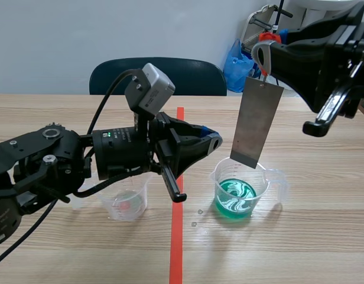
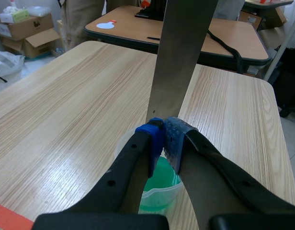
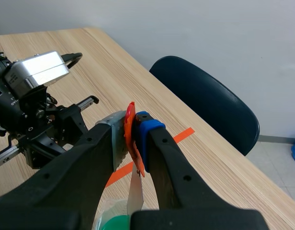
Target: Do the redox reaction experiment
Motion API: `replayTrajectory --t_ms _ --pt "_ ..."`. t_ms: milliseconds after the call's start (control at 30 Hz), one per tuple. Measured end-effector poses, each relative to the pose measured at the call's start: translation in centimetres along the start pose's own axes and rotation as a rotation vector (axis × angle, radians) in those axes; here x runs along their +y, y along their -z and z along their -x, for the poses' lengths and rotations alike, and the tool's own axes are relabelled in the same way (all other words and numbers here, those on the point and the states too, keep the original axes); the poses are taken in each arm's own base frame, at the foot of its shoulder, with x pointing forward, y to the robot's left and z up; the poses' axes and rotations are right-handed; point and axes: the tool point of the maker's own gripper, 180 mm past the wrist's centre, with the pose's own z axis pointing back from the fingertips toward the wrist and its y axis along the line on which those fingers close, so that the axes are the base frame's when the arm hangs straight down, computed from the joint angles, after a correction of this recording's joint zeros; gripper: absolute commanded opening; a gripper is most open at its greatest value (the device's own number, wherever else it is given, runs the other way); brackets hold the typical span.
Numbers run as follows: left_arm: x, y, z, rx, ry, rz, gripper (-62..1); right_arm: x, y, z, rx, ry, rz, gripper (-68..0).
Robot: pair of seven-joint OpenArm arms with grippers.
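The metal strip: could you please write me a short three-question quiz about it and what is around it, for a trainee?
1. True or false: the metal strip hangs upright over the beaker.
2. The liquid in that beaker is: A red; B green; C colourless.
3. What is the right gripper shut on?
Key: 1 true; 2 B; 3 the orange clip that carries the strip.

Table — clear beaker, green-liquid beaker
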Motion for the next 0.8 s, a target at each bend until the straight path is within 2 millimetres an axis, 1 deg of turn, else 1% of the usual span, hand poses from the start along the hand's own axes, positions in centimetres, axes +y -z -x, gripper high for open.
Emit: replayTrajectory --t_ms 67,133,200,267,400,467,533,667,800 --pt "0.3 -0.8 0.5 0.017 0.003 -0.009 -58.3 0.0 0.0 0.0 0.000 0.000 0.000 -66.9" --pt "0.7 -2.1 0.9 0.012 0.000 -0.027 -58.3 0.0 0.0 0.0 0.000 0.000 0.000 -66.9" --pt "1.5 -3.8 1.6 0.025 -0.003 -0.061 -58.3 0.0 0.0 0.0 0.000 0.000 0.000 -66.9" --pt "2.4 -6.0 2.3 0.046 -0.006 -0.104 -58.3 0.0 0.0 0.0 0.000 0.000 0.000 -66.9" --pt "4.1 -11.5 3.5 0.096 -0.005 -0.198 -58.3 0.0 0.0 0.0 0.000 0.000 0.000 -66.9" --pt "4.4 -14.6 3.1 0.090 0.000 -0.246 -58.4 0.0 0.0 0.0 0.000 0.000 0.000 -66.9" --pt "4.5 -17.6 2.1 0.065 0.004 -0.293 -58.4 0.0 0.0 0.0 0.000 0.000 0.000 -66.9" --pt "3.8 -23.2 1.2 0.071 0.013 -0.369 -58.4 0.0 0.0 0.0 0.000 0.000 0.000 -66.9" --pt "1.9 -28.6 1.0 0.069 -0.022 -0.459 -58.3 0.0 0.0 0.0 0.000 0.000 0.000 -66.9"
